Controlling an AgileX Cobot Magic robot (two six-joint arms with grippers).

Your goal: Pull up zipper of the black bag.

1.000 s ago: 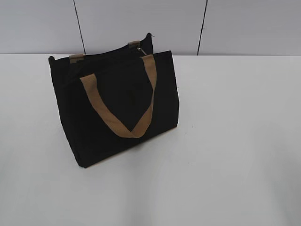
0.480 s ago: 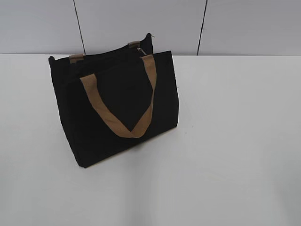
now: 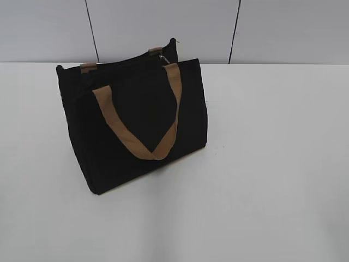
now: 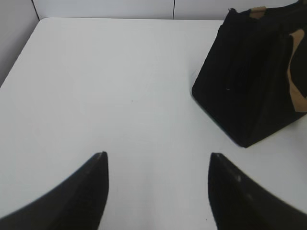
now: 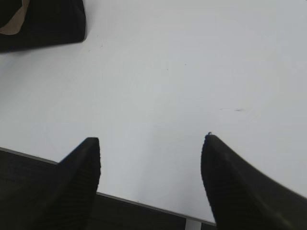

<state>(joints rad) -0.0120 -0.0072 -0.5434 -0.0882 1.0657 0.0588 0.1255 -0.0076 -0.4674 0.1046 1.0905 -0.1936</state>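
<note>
The black bag point(image 3: 136, 120) stands upright on the white table point(image 3: 262, 164), left of centre, with a tan strap handle point(image 3: 136, 136) hanging down its front. The zipper runs along its top edge, with a small silvery pull point(image 3: 162, 57) near the right end. The bag also shows in the left wrist view point(image 4: 254, 81) at the upper right and in the right wrist view point(image 5: 43, 24) at the top left corner. My left gripper point(image 4: 157, 155) is open and empty above bare table, well short of the bag. My right gripper point(image 5: 151, 139) is open and empty above the table's front edge.
A grey panelled wall point(image 3: 163, 27) stands behind the table. The table's front edge point(image 5: 144, 203) lies just under my right gripper. The table's left edge point(image 4: 19, 57) shows in the left wrist view.
</note>
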